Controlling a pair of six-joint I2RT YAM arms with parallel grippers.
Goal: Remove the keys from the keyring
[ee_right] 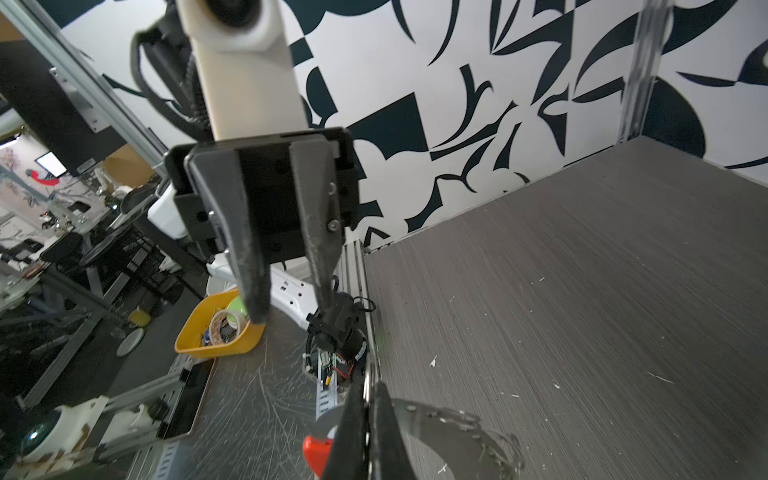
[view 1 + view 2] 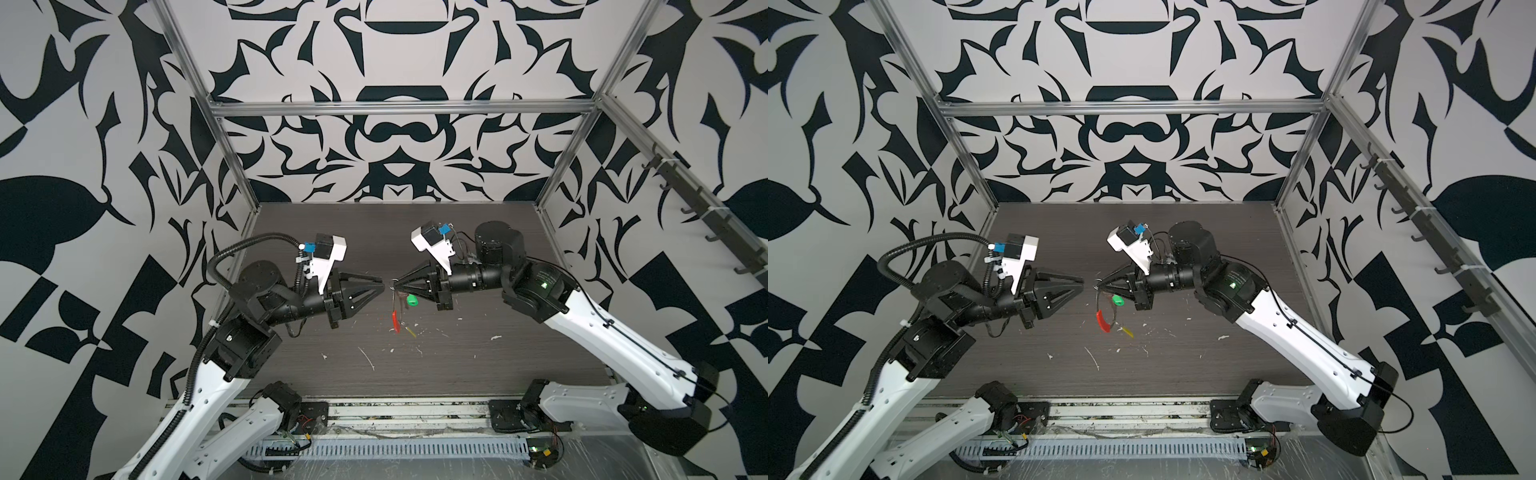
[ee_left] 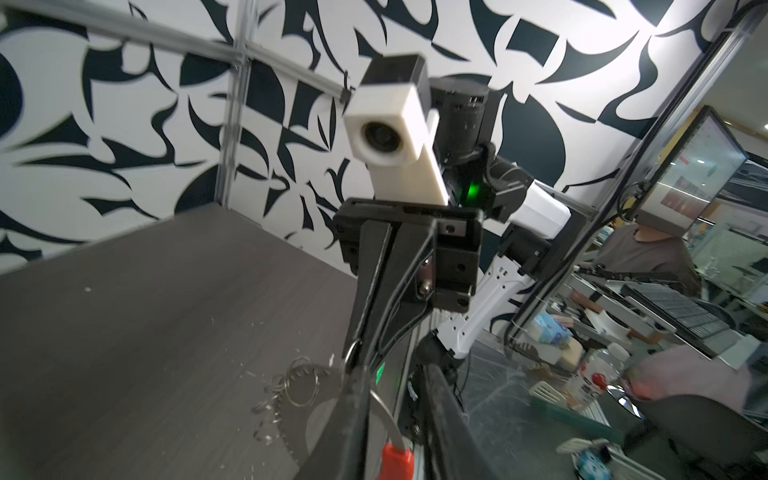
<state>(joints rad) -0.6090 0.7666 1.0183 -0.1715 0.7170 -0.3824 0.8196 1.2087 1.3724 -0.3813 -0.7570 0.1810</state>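
Observation:
In both top views the keyring hangs from my right gripper (image 2: 393, 286), which is shut on its top above the table's middle. Its red sleeve (image 2: 395, 322) (image 2: 1102, 322) dangles lowest. The green key (image 2: 411, 300) (image 2: 1118, 300) hangs just under the right fingers, and the yellow key (image 2: 411, 331) (image 2: 1128, 332) sits low beside the sleeve. My left gripper (image 2: 382, 284) faces it tip to tip, a small gap away. The left wrist view shows the left jaws apart with the keyring's wire (image 3: 384, 405) and red sleeve (image 3: 397, 459) just beyond their tips. Small silver rings (image 3: 302, 383) hang off the loop.
White scraps (image 2: 365, 357) litter the dark wood table (image 2: 457, 365). Aluminium frame posts stand at the table's corners, and a rail of hooks (image 2: 706, 208) runs along the right wall. A yellow bin (image 1: 216, 332) sits off the table's front edge.

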